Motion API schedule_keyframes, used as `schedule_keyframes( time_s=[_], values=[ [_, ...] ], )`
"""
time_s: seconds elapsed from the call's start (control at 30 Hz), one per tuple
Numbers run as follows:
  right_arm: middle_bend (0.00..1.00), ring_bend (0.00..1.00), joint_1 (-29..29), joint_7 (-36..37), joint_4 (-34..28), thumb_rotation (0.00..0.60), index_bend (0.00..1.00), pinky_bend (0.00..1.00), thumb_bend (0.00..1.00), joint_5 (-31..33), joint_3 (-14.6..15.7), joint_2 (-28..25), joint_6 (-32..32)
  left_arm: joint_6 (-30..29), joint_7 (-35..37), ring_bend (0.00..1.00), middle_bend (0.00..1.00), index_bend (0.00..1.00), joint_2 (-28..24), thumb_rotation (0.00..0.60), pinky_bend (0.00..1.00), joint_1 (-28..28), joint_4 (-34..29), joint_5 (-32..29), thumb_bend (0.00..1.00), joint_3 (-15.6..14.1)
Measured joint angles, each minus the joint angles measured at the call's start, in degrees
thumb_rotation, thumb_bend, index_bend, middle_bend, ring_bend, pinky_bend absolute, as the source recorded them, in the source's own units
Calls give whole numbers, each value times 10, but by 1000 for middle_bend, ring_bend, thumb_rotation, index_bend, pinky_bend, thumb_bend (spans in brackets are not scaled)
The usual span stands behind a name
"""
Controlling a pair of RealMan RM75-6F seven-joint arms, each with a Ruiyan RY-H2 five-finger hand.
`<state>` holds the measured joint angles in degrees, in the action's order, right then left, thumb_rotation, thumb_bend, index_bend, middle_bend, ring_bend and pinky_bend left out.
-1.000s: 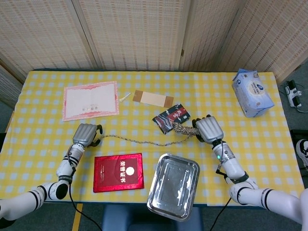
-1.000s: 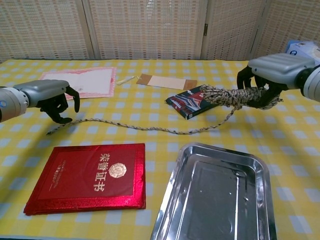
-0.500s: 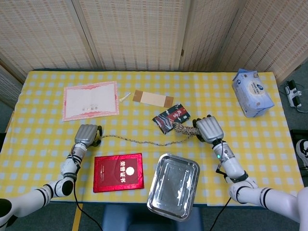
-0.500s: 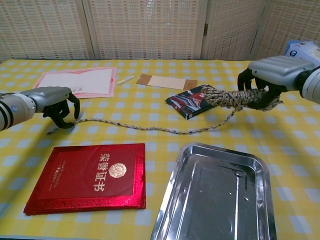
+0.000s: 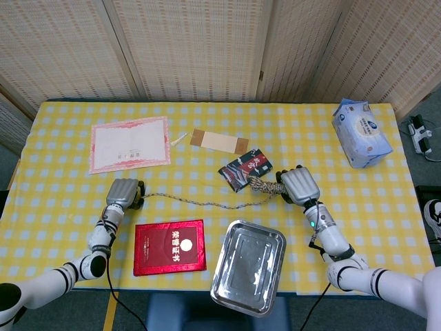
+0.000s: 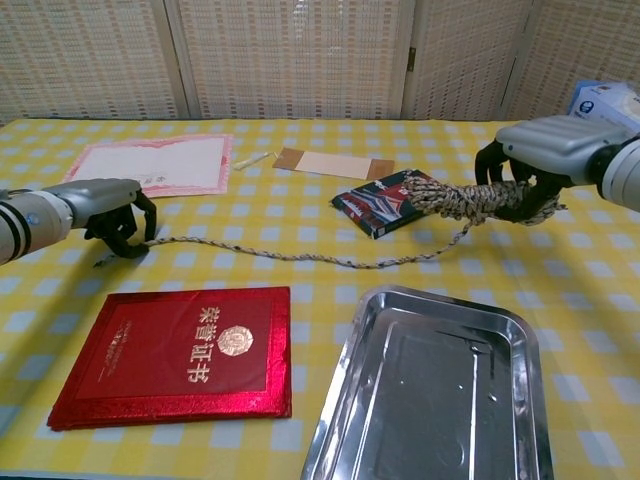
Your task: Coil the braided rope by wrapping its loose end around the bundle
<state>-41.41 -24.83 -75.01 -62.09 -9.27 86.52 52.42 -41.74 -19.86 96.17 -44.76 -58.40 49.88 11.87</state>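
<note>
The braided rope's coiled bundle (image 5: 265, 185) (image 6: 460, 198) is gripped by my right hand (image 5: 298, 185) (image 6: 545, 150) and held a little above the yellow checked table, right of centre. From the bundle a single loose strand (image 5: 200, 202) (image 6: 270, 255) trails left across the cloth. Its end (image 6: 103, 263) lies under my left hand (image 5: 122, 192) (image 6: 110, 205). That hand is low on the table with its fingers curled down over the strand and touching it. Whether they actually grip it is hidden.
A red booklet (image 5: 170, 246) lies in front of the strand, with a steel tray (image 5: 272, 241) to its right near the front edge. A dark packet (image 5: 244, 167) sits just behind the bundle. Further back are a pink certificate (image 5: 129, 143), a tan envelope (image 5: 219, 141) and a tissue pack (image 5: 360, 132).
My left hand has sunk lower and drawn slightly back onto the rope's end. My right hand and the bundle have barely moved.
</note>
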Motion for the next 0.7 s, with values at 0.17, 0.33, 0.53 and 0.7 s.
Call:
schedule_keyframes(
  time_s=[0.17,0.33,0.53,0.7],
  values=[
    [580,644,-1,0,1,600,600,390,497,1,1,1,0,0,2,843,913,583,1,600,779,-1,1,1,467,-3],
    [581,645,0,2,1,600,602,390,498,1,1,1,1,-2,5,842,913,614,1,600,779,0,2,5,494,-5],
    [592,653,4,16,-4,600,614,399,499,-4,0,-2,8,-8,15,846,916,631,0,600,780,3,2,13,499,-6],
    [595,657,11,51,-22,600,618,403,503,-15,-4,-12,14,-24,32,847,917,638,-16,600,781,8,-19,31,499,-2]
  ],
)
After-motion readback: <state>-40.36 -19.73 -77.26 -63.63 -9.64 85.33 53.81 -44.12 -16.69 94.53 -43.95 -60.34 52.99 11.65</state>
